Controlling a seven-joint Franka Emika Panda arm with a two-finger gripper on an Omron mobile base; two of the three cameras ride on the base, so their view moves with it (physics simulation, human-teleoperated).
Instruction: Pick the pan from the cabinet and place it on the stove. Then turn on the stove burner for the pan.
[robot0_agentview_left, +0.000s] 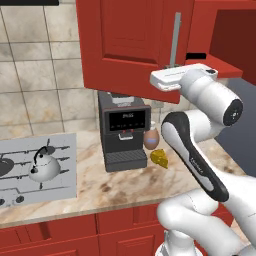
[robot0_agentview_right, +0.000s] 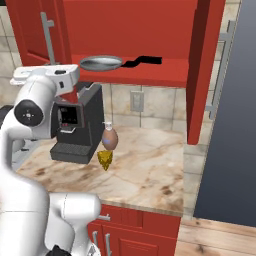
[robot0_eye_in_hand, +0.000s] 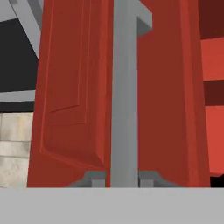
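Resting on the open cabinet (robot0_agentview_right: 150, 70) shelf, the pan (robot0_agentview_right: 101, 63) looks rigid, fairly light and slick; its black handle (robot0_agentview_right: 145, 61) suits gripping. The hand (robot0_agentview_left: 172, 67) is clenched on the door handle (robot0_eye_in_hand: 124, 87).

Pan sitting inside the open cabinet, stove waiting off to the left

We are seeing the shallow silver-grey pan (robot0_agentview_right: 101, 63) lying flat on the floor of the red cabinet (robot0_agentview_right: 150, 30), its black handle pointing right; the raised-panel doors are standing swung open, one long silver bar handle (robot0_eye_in_hand: 124, 92) running upright close ahead. The light-grey stove (robot0_agentview_left: 65, 170) is lying flat in the marble counter, black grates showing.
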